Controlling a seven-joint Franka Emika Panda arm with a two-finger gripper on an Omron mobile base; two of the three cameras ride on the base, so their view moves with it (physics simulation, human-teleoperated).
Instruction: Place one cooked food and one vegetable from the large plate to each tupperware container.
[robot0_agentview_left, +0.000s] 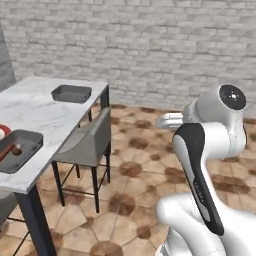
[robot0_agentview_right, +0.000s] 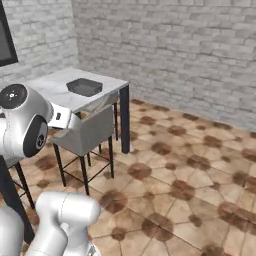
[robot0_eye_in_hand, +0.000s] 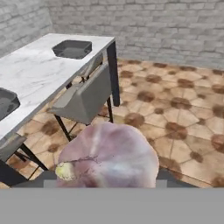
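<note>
Brick-walled kitchen, white marble table (robot0_agentview_left: 45, 117) carried two dark grey shallow trays (robot0_agentview_left: 71, 93) (robot0_agentview_left: 19, 149). I saw jaws clamped around pale purple garlic-like bulb (robot0_eye_in_hand: 109, 155), over tiled floor.

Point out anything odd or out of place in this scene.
A pale purple, onion-like bulb sits right at the gripper, out over the tiled floor rather than the table. The far tray lies empty and square.

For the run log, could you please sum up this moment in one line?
gripper: holding garlic bulb | far container: empty | near container: food inside | position: beside table
</note>
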